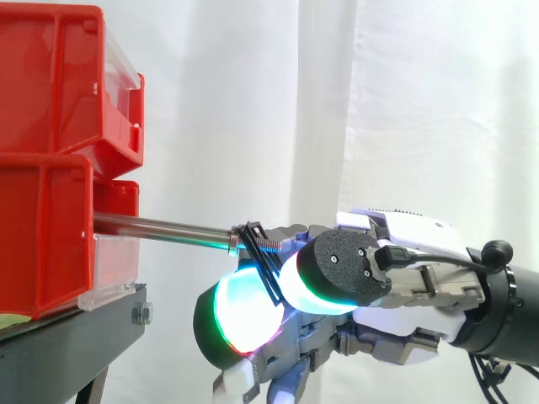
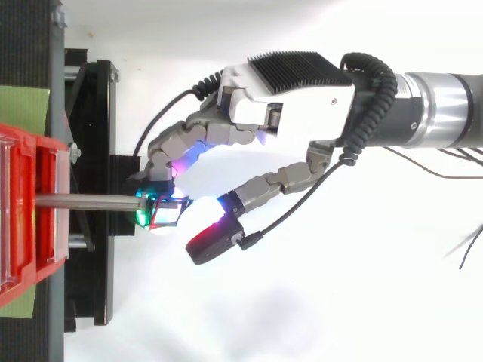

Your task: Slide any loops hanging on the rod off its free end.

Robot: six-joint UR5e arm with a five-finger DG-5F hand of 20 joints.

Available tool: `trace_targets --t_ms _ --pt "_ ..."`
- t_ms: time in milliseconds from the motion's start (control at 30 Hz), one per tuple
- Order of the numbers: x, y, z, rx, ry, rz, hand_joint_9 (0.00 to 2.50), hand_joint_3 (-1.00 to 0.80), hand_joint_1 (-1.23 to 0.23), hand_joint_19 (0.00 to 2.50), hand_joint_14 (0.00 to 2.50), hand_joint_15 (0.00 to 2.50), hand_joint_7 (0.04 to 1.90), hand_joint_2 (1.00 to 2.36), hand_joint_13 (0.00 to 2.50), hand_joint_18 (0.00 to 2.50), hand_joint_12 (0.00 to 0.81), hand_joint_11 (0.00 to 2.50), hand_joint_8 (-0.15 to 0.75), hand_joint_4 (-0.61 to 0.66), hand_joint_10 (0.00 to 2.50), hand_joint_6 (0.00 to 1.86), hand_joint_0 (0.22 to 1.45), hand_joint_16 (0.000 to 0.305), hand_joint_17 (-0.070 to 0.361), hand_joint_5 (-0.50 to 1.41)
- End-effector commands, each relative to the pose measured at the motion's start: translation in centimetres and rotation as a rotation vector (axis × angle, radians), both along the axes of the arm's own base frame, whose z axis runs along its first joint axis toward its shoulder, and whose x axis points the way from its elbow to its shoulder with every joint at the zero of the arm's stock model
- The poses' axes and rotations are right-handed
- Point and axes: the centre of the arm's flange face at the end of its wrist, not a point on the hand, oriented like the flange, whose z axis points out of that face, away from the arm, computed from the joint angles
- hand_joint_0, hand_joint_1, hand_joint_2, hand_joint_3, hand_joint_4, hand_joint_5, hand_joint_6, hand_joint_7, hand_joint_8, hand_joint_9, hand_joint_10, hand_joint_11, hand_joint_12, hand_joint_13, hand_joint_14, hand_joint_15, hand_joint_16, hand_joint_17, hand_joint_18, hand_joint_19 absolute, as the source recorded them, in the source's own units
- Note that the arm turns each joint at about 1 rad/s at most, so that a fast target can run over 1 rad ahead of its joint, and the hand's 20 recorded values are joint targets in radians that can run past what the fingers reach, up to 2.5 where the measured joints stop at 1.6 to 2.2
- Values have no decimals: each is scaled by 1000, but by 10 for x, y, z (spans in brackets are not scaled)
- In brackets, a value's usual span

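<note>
A metal rod (image 1: 160, 227) (image 2: 83, 200) sticks out to the right from the lower red bin (image 1: 42, 244). A thin black loop (image 1: 263, 265) (image 2: 161, 212) hangs at the rod's threaded free end, slanting down to the right. My hand (image 1: 404, 286) (image 2: 294, 113) reaches in from the right with curled fingers. Its glowing fingertips (image 1: 240, 307) close below the rod's tip and pinch the loop between them. The thumb's pad (image 2: 213, 240) lies just off the rod's end. The very tip of the rod shows above the pads.
A second red bin (image 1: 50, 76) is stacked above the first, both on a black stand (image 1: 67, 337) (image 2: 90, 151). A white curtain hangs behind. There is free room to the right of the rod's end, beyond my hand.
</note>
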Motion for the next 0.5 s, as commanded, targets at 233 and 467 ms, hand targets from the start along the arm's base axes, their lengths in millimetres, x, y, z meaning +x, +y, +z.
trace_targets --t_ms 233,467 --pt "-20 -6 23 -58 154 -12 808 -175 -646 405 5 150 907 1020 852 954 294 286 301 130 9 868 605 47 106 -207" --pt "-32 -11 41 -59 214 -9 809 -177 -656 405 5 147 908 1021 853 956 294 285 301 128 9 867 609 47 106 -207"
